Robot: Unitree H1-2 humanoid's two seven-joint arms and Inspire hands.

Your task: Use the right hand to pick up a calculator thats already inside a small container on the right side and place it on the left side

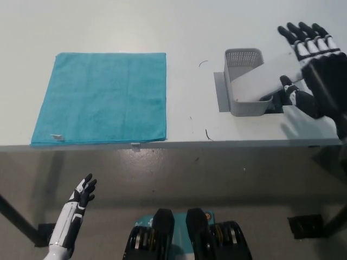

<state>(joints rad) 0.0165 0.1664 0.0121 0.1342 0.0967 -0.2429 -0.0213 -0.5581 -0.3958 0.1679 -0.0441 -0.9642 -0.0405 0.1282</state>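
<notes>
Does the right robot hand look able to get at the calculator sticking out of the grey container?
Probably yes. The right robot hand is open right beside the calculator, whose upper end juts over the container rim toward it, with nothing in between.

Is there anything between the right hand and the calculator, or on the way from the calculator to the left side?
Nothing visible blocks either. The open right hand is right beside the calculator, which leans out of the container. Leftward lies bare table, then a flat teal cloth.
</notes>
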